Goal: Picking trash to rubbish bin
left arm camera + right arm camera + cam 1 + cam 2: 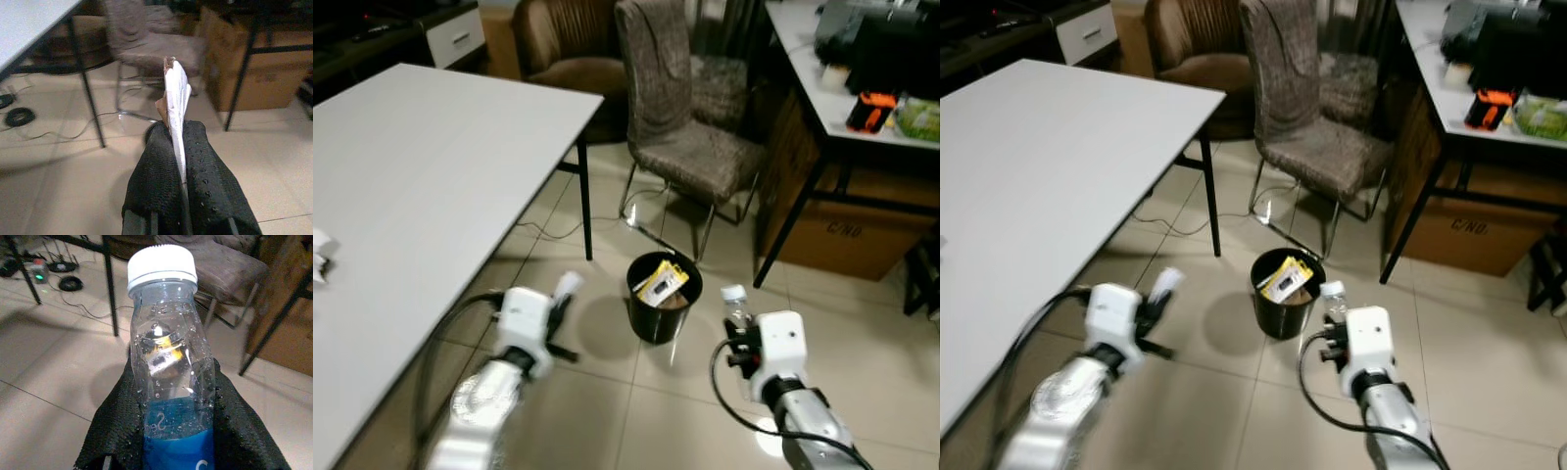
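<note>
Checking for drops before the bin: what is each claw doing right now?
Left claw: shut on a flat white wrapper.
Right claw: shut on a clear plastic bottle with a white cap.

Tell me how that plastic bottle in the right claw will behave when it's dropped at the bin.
The plastic bottle, held in the right claw, looks clear and empty above its blue label, so probably light. Droplets on its wall suggest it may be slippery. Being round, it would likely roll if it missed the black bin and landed on the tiles.
</note>
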`<state>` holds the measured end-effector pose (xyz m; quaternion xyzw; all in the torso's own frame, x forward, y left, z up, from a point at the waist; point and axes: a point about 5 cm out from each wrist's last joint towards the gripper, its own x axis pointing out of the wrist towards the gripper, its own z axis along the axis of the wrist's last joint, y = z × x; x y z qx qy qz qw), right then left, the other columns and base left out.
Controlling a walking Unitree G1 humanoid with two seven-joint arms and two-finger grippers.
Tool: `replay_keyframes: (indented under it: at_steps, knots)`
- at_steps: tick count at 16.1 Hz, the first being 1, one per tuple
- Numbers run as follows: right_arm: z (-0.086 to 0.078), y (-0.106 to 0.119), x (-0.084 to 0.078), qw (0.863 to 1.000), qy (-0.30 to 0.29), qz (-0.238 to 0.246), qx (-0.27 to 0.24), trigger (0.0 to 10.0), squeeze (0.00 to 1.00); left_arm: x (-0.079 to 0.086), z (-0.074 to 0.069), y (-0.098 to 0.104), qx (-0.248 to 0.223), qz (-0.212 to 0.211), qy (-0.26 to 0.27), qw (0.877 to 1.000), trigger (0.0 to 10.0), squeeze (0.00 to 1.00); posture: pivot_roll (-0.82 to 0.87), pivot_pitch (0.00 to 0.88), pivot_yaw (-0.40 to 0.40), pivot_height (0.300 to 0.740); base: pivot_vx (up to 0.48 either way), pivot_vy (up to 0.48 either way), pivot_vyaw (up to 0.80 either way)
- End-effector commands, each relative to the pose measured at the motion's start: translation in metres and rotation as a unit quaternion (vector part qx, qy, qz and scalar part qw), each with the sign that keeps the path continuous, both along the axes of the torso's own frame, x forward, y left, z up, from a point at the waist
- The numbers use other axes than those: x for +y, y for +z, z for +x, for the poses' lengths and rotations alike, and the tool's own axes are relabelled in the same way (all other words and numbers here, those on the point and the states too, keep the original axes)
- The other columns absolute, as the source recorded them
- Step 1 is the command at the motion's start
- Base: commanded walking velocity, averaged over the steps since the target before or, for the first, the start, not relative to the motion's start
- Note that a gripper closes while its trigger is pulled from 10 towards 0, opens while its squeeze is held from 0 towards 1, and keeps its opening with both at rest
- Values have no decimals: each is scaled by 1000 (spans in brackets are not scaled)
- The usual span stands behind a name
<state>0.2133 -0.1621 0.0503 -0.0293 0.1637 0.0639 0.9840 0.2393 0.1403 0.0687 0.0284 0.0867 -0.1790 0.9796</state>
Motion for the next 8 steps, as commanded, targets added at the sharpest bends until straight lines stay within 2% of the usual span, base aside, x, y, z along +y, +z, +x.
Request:
replay_keyframes:
  at_steps: [1,3,4,6,7,8]
  knots:
    - [1,-1,0,1000,-4,2,-5,10000,0,5,3,2,-8,14,2,1000,10000,0,-63,8,-19,740,0,-480,0]
    - [2,-3,0,1000,-5,3,-3,10000,0,5,5,2,-12,17,-1,1000,10000,0,-61,4,-16,740,0,-463,0]
    - [1,-3,1,1000,-5,3,-3,10000,0,5,4,0,4,2,-1,1000,10000,0,-61,4,-16,740,0,0,0]
    - [2,-2,2,1000,-2,2,-5,10000,0,7,7,-3,27,-8,8,1000,10000,0,-66,0,-12,740,0,480,0]
    - [3,-3,1,1000,-4,1,-6,10000,0,7,10,-3,21,-2,4,1000,10000,0,-70,0,-9,740,0,480,0]
    - [3,-4,-1,1000,-11,0,-6,10000,0,5,10,-3,17,8,-4,1000,10000,0,-71,0,-7,740,0,0,0]
